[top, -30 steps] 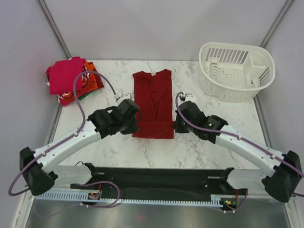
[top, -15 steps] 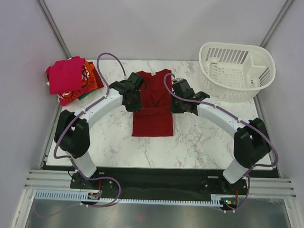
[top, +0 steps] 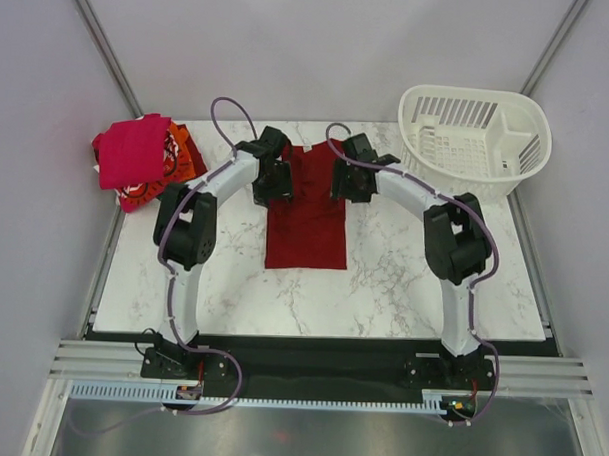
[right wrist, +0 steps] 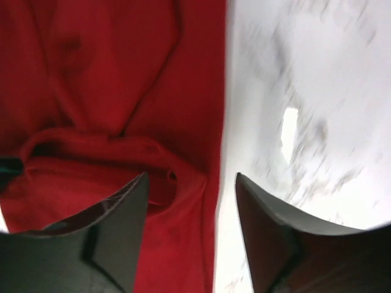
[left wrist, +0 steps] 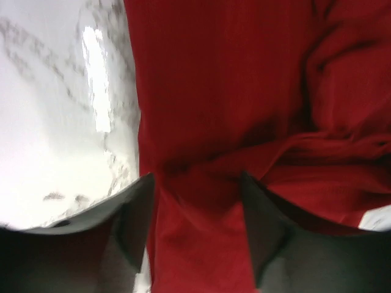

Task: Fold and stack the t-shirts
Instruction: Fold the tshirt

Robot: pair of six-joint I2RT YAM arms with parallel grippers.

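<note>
From above, the dark red shirt (top: 305, 213) lies flat in the middle of the counter (top: 403, 281). It is a long narrow strip, so the sleeves seem to be turned in already. I judge that the side folds are done, but the hem end is folded only part of the way up the strip, so a fold across is left, and after it the stacking. The pile (top: 137, 157) waits at the far left corner, well apart from this shirt, with a magenta-pink shirt on top and orange and red ones under it. The pile looks soft and a little untidy. A white basket (top: 475, 139) of hard slotted plastic stands at the far right. The left hand (top: 274, 182) and the right hand (top: 348, 182) are over the far part of the shirt, one at each long edge.

In the left wrist view, the hand is open: its dark fingers (left wrist: 131, 226) stand apart and hold nothing. Below them is matte red cloth with a soft ridge running across it. The glossy, grey-veined marble counter is on the left.

In the right wrist view, this hand is open too, and empty. The cloth here shows a curled, rounded fold and a thin seam line. The straight shirt edge runs down between the fingers, and bright counter is on the right.
</note>
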